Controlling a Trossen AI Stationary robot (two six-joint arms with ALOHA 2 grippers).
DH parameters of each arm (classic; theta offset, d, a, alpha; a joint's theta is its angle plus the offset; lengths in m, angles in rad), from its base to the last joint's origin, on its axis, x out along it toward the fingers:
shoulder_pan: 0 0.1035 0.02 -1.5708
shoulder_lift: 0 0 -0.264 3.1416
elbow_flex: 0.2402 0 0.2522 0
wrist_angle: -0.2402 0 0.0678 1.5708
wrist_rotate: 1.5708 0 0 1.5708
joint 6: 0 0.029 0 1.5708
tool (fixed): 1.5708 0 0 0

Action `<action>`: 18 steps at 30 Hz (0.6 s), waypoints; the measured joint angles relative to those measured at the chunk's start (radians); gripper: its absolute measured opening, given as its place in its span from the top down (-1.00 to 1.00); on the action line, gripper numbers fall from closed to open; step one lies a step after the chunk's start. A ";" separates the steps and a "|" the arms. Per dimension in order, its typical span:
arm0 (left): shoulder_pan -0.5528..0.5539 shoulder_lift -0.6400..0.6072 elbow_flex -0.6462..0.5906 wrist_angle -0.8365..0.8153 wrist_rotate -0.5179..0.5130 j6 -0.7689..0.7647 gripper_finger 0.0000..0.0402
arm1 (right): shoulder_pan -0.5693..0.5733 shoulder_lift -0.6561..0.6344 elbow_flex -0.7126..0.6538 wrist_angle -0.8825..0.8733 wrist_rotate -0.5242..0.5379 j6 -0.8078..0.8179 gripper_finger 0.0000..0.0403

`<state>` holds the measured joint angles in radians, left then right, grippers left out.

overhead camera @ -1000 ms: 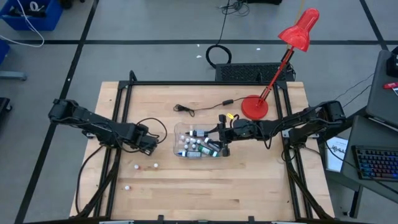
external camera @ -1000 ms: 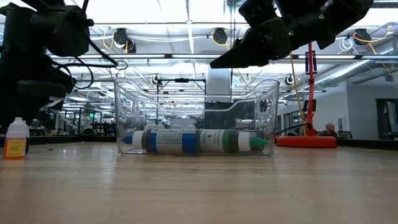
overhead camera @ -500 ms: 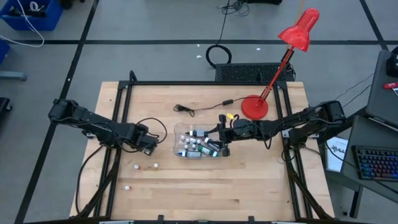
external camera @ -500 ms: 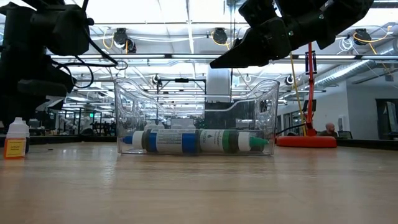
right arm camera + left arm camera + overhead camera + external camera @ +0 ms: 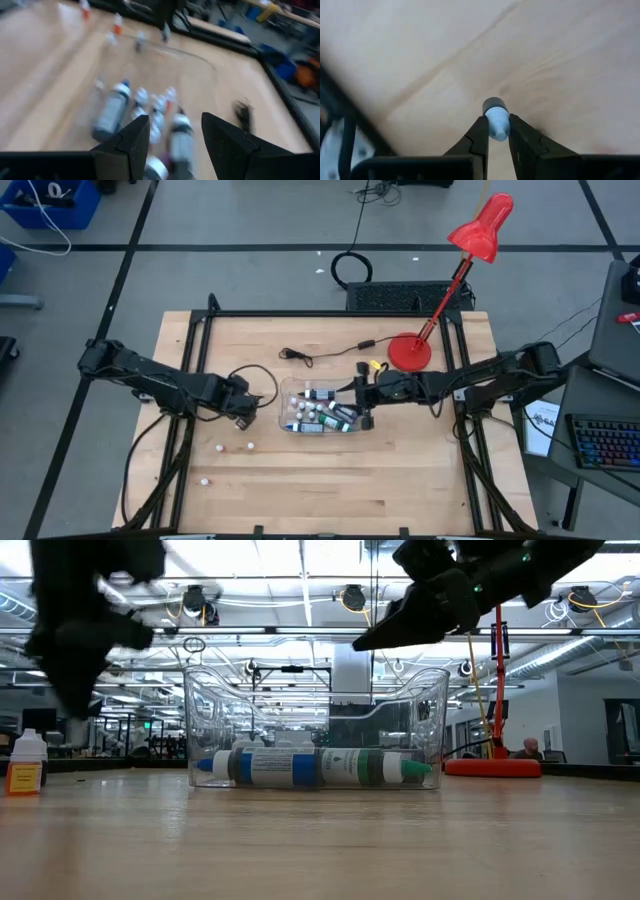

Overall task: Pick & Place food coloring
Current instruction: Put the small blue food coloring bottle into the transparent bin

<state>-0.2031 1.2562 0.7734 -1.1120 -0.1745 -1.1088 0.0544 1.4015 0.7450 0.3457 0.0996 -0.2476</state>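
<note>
Pale wooden surface (image 5: 330, 480), clear tub (image 5: 322, 407) at its centre holding several food coloring bottles (image 5: 318, 418), right end effector (image 5: 365, 408) open at the tub's three o'clock, left end effector (image 5: 495, 134) at nine o'clock clamped on one small bottle (image 5: 496, 119), three loose bottles (image 5: 232, 448) toward seven o'clock.

My left gripper (image 5: 497, 131) low over the table, fingers pinched on a small bottle (image 5: 496, 120), my right gripper (image 5: 174, 134) raised, fingers parted
</note>
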 joint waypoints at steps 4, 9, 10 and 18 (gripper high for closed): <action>0.000 0.000 0.170 0.000 -0.065 0.167 0.74 | 0.000 -0.108 0.000 -0.146 0.118 0.004 0.15; 0.006 0.050 0.400 0.002 -0.123 0.390 0.74 | 0.000 -0.246 0.000 -0.312 0.190 0.063 0.15; 0.010 0.073 0.444 0.000 -0.123 0.433 0.74 | 0.000 -0.269 0.000 -0.333 0.191 0.080 0.15; 0.113 0.344 0.713 -0.056 -0.037 0.754 0.74 | 0.000 -0.391 -0.059 -0.373 0.188 0.128 0.15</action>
<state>-0.0903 1.6003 1.4859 -1.1678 -0.2112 -0.3544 0.0544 1.0100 0.6857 -0.0268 0.2878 -0.1196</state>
